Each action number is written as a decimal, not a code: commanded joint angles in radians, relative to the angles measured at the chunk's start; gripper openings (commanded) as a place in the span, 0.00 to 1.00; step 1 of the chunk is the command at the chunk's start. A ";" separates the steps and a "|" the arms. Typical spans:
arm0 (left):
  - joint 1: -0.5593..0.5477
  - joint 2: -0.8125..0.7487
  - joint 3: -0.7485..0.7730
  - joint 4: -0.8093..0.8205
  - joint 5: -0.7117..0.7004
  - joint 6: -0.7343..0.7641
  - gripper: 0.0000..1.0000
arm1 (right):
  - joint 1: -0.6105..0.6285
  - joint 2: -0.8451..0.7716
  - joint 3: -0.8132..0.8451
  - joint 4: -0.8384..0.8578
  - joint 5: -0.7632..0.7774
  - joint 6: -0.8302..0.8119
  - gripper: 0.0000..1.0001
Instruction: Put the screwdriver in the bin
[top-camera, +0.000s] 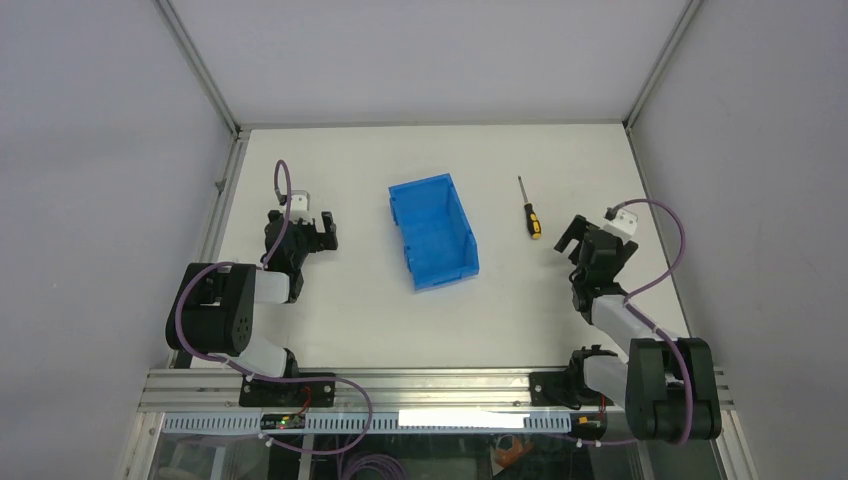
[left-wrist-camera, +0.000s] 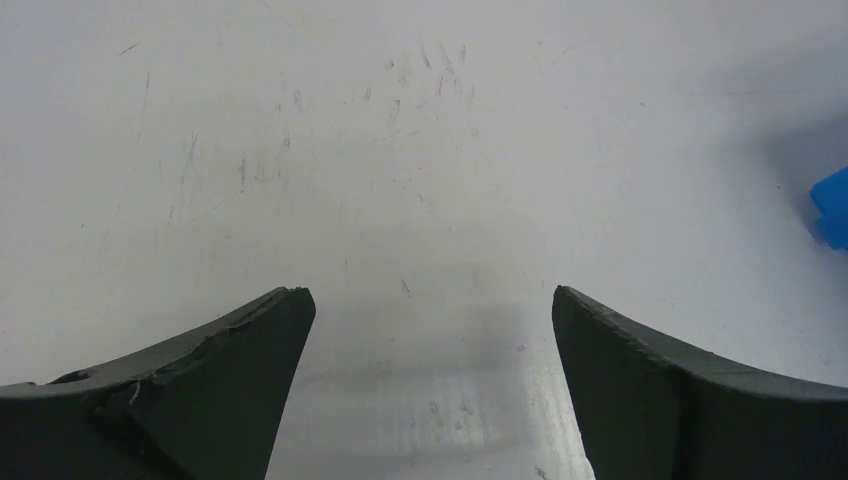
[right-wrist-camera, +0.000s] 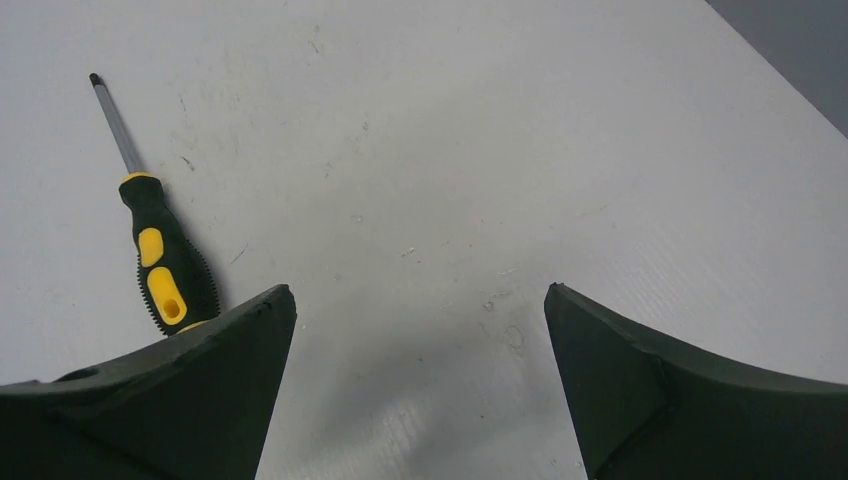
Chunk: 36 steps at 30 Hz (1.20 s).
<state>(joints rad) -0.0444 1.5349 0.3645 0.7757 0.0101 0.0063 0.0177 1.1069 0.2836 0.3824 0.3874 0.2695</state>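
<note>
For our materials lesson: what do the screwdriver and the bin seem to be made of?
The screwdriver: handle looks like black plastic or rubber with yellow inserts, ribbed edge; shaft probably metal, thin, grey, faintly shiny. The bin: likely moulded plastic, uniform bright blue, thin walls.

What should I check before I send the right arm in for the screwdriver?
1. Right gripper open and empty: ok, jaws wide with nothing between them.
2. Screwdriver free to pick: ok, it lies flat and alone, well apart from the bin.
3. Right gripper lined up on the handle: not ok, the handle sits outside the finger on the left of the wrist view, not between the two.
4. Bin ready to receive: ok, open at the top and empty.
5. Left gripper out of the way: ok, open and empty on the bin's other side.
</note>
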 joint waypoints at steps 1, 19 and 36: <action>0.003 -0.027 0.019 0.027 0.019 -0.017 0.99 | 0.002 0.000 0.041 -0.002 0.051 0.026 1.00; 0.003 -0.028 0.019 0.026 0.020 -0.017 0.99 | 0.011 0.378 0.976 -1.174 -0.197 -0.078 0.99; 0.003 -0.028 0.019 0.027 0.020 -0.017 0.99 | 0.143 0.798 1.189 -1.150 -0.297 -0.211 0.91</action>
<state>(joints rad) -0.0444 1.5349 0.3649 0.7757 0.0101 0.0063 0.1421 1.8637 1.4174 -0.7872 0.0650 0.0849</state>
